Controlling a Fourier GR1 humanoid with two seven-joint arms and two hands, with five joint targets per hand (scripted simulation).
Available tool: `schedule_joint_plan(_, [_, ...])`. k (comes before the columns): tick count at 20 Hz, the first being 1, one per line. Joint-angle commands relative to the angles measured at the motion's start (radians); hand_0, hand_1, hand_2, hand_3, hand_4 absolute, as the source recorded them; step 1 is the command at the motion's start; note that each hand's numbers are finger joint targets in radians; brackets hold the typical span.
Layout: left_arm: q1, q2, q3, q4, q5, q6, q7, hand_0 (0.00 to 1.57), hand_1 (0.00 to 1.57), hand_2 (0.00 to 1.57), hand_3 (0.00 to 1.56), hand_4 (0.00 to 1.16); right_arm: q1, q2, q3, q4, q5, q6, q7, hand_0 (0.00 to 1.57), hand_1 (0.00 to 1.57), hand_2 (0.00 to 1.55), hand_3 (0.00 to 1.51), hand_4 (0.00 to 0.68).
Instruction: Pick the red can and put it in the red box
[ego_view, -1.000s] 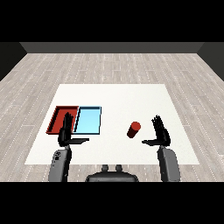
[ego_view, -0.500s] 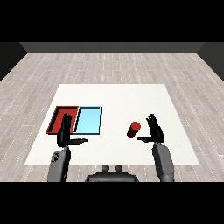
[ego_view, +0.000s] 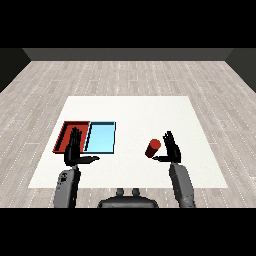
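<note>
- Head view, far left: the red tray (ego_view: 66, 131) lies flat on the white surface (ego_view: 130, 110), its long side running from near to far, with a dark red floor inside a raised rim.
- The left hand (ego_view: 74, 150) hovers over the near end of the red tray, fingers straight and pointing to the far side, thumb stretched out to the right; it is spread and holds nothing. Its grey forearm comes up from the near left corner.
- The light blue tray (ego_view: 102, 137) lies just to the right of the red tray, the two touching along their long sides; its floor is a pale blue and nothing shows inside it.
- A bare stretch of the white surface separates the trays from the things on the right.
- The red can (ego_view: 153, 148) is on the surface right of the middle, well apart from both trays. It appears tilted, its round red top turned up and towards the right.
- The right hand (ego_view: 171, 149) is just to the right of the red can, fingers straight and apart, pointing away, the thumb reaching left below the near side of the can. Whether the thumb touches the can cannot be told; the fingers are not curled round it.
- The right forearm runs down to the near right edge.
</note>
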Motion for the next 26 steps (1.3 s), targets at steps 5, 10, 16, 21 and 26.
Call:
schedule_joint_plan(5, [0.061,-0.039,-0.041,-0.026,-0.025,0.013,-0.056,0.00,0.00,0.00,0.00,0.00,-0.004,-0.001,0.009,-0.020,-0.040,-0.014,0.040,0.00,0.00,0.00,0.00,0.000])
schedule_joint_plan(10, [0.034,-0.021,-0.022,-0.038,-0.009,0.008,-0.013,0.00,0.00,0.00,0.00,0.00,-0.097,0.009,0.022,0.165,-0.017,-0.026,-0.053,0.00,0.00,0.00,0.00,0.000])
schedule_joint_plan(16, [0.057,-0.034,-0.035,-0.047,-0.009,0.005,-0.021,0.00,0.00,0.00,0.00,0.00,-0.152,0.022,0.029,0.246,-0.009,-0.051,-0.100,0.00,0.00,0.00,0.00,0.000])
schedule_joint_plan(21, [-0.070,0.001,0.023,0.048,0.002,0.022,0.005,0.00,0.00,0.00,0.00,0.00,-0.123,0.007,0.039,0.203,-0.023,-0.033,-0.059,0.00,0.00,0.00,0.00,0.000])
schedule_joint_plan(26, [0.009,-0.013,-0.013,0.031,-0.012,-0.002,-0.040,0.00,0.00,0.00,0.00,0.00,-0.120,0.041,0.095,0.159,-0.036,-0.129,-0.011,0.00,0.00,0.00,0.00,0.000])
